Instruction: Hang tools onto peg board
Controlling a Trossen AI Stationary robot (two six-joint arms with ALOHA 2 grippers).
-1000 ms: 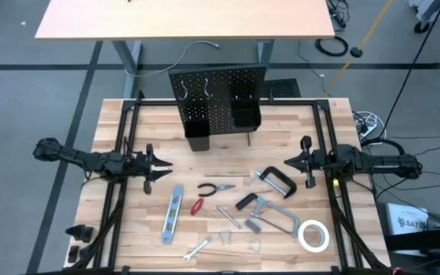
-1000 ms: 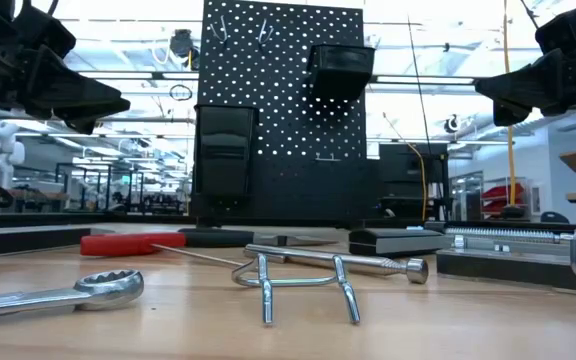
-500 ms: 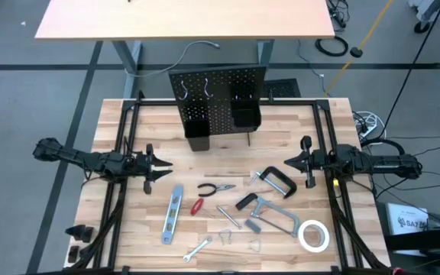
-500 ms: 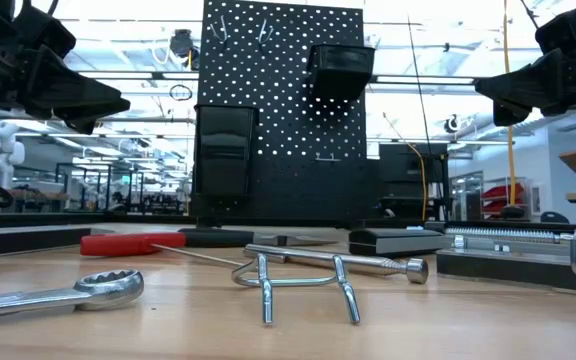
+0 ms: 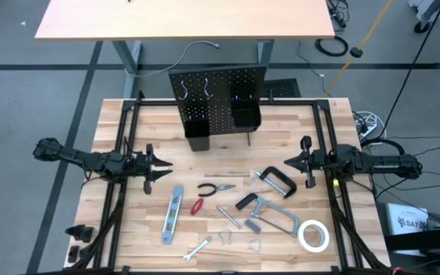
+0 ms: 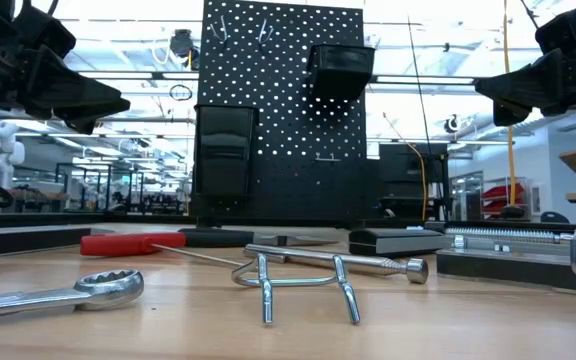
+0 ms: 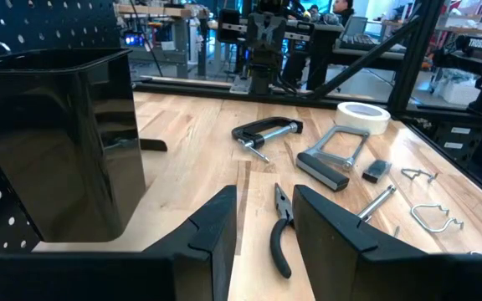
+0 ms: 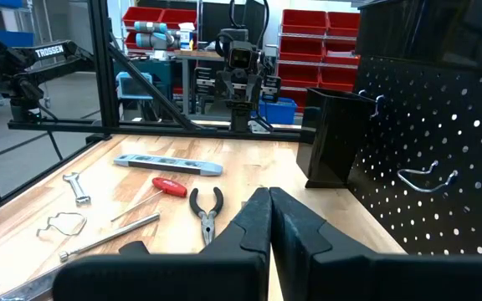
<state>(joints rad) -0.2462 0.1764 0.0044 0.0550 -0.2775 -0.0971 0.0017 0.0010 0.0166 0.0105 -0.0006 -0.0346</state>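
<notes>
At the table's far edge stood the peg board (image 5: 220, 103). Tools (image 5: 243, 210) lay loose near centre. Left gripper (image 5: 159, 168), left side, fingers parted, empty. Right gripper (image 5: 292, 162), right side, clenched, empty.

1. My left arm lies level at the left side, reaching inward toward the middle.
2. My left gripper (image 5: 161, 169) hangs in the air, fingers (image 7: 216, 226) parted, holding nothing.
3. My right arm mirrors it from the right side.
4. My right gripper (image 5: 290, 163) hangs in the air, fingers (image 8: 253, 219) pressed together, empty.
</notes>
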